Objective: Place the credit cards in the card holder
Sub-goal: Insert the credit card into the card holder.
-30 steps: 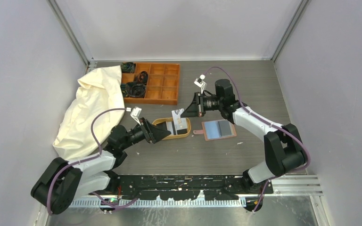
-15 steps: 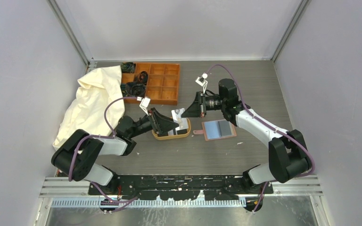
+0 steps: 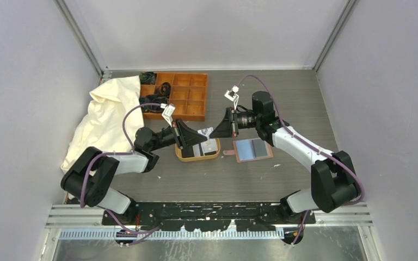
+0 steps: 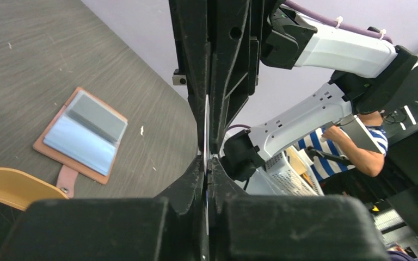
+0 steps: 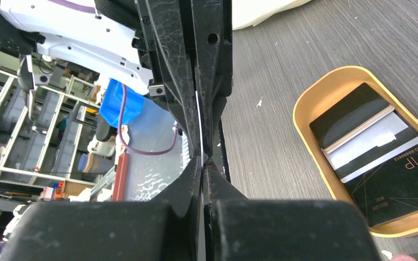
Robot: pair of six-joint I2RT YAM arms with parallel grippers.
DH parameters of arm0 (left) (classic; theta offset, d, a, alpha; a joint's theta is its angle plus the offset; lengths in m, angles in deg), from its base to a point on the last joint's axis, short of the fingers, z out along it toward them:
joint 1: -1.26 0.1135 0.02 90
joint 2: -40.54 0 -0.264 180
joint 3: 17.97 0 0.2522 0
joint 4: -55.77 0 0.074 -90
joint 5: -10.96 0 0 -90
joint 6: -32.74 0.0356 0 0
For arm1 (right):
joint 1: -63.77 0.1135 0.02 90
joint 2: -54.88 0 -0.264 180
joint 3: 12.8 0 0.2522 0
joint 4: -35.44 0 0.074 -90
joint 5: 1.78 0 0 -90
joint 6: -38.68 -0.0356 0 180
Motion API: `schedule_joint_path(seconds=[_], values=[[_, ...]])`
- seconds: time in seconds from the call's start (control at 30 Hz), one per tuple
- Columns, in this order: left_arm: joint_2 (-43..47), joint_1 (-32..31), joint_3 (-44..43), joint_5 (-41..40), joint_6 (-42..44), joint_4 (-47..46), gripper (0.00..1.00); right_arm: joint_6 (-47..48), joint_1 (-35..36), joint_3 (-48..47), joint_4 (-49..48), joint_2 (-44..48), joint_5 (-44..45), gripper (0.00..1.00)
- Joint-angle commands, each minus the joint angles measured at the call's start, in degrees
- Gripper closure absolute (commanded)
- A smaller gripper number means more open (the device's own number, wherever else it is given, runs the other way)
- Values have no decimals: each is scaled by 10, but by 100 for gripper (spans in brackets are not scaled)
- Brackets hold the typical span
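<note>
My left pincer (image 3: pixel 197 136) and my right pincer (image 3: pixel 211 131) meet tip to tip above the oval tan wooden tray (image 3: pixel 180 156), which sits near the middle of the grey wood-grain bench (image 3: pixel 305 98). Between them they pinch one thin pale plastic credit card (image 3: pixel 203 132), held clear of the tray. From my left wrist the card (image 4: pixel 206 125) shows edge-on as a white sliver, and my left fingers (image 4: pixel 188 182) are pressed together on it from one end, with my right arm's fingers clamped on the other. From my right wrist I see the same white edge (image 5: pixel 198 117) running between my closed right fingers (image 5: pixel 220 182). Under the pinch, inside the tray's rim (image 5: pixel 305 109), more cards lie flat and overlapping: a plain black one (image 5: pixel 351 117), a pale white one (image 5: pixel 378 142) and a black one with gold VIP lettering (image 5: pixel 397 185). The reddish-brown leather card holder (image 3: pixel 253 149) lies spread open on the bench just to the right of the tray, its pale blue-grey lining facing up and its snap tab pointing towards the tray. Along the left edge of the bench is a crumpled cream cloth (image 3: pixel 106 122), and an orange compartment box (image 3: pixel 182 95) stands near the far edge.
</note>
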Motion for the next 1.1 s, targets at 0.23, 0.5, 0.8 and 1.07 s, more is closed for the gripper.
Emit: schedule_joint_path(seconds=[0.23, 0.5, 0.8, 1.07], values=[[-14, 8, -35, 65, -33, -46, 84, 92, 5, -23, 73, 37, -8, 99], [-1, 18, -31, 65, -36, -46, 93, 95, 5, -24, 78, 40, -9, 99], [5, 8, -12, 15, -37, -46, 100, 234, -14, -53, 224, 66, 26, 60], [40, -135, 8, -223, 62, 116, 100, 452, -153, -106, 427, 109, 297, 32]])
